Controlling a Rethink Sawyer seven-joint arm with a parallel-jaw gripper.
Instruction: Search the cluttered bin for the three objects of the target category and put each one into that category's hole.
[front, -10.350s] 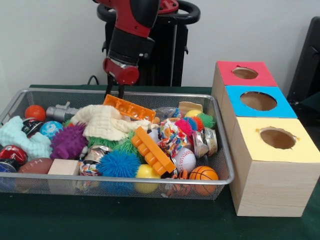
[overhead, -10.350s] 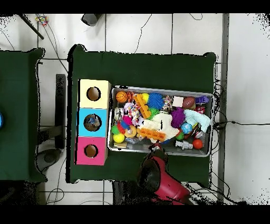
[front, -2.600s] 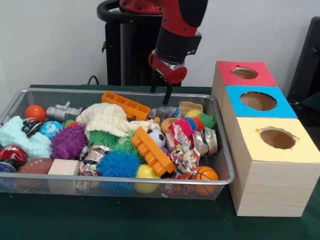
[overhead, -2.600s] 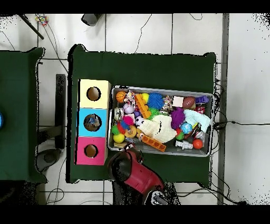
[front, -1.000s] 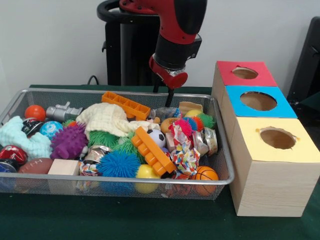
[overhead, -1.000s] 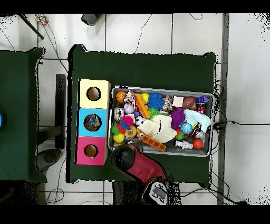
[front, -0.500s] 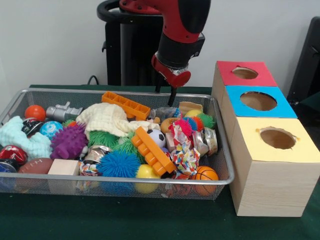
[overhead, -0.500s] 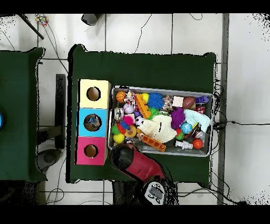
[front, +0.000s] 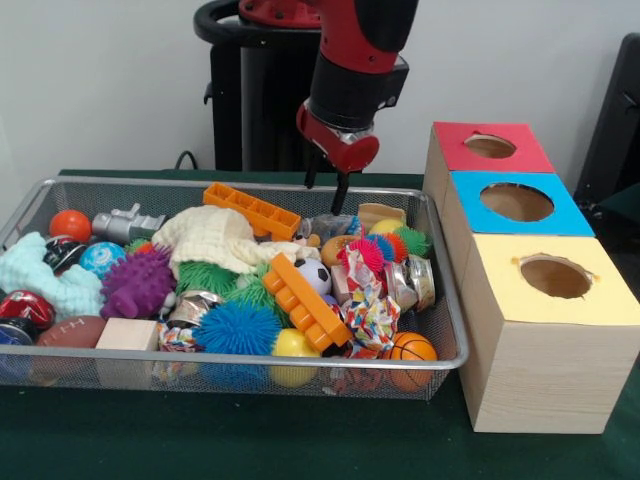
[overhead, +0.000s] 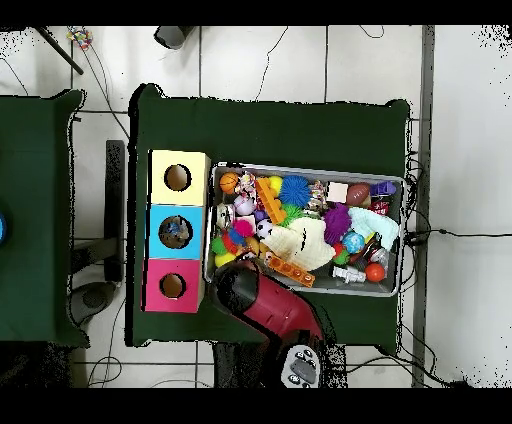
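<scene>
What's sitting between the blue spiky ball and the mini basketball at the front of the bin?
In the front view, a yellow ball lies between the blue spiky ball and the mini basketball.

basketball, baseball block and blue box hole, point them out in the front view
basketball (front: 407, 348), front view, middle of its orange face
wooden block (front: 127, 334), front view, top face
blue box (front: 560, 218), front view, blue top beside the hole

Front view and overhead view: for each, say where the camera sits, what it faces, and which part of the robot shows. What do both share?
Front view: across the table, facing the mesh bin, the three-hole box and the arm's gripper.
Overhead view: above, looking straight down; the red arm enters from the bottom edge.
Shared: bin, box, arm, green table.
</scene>
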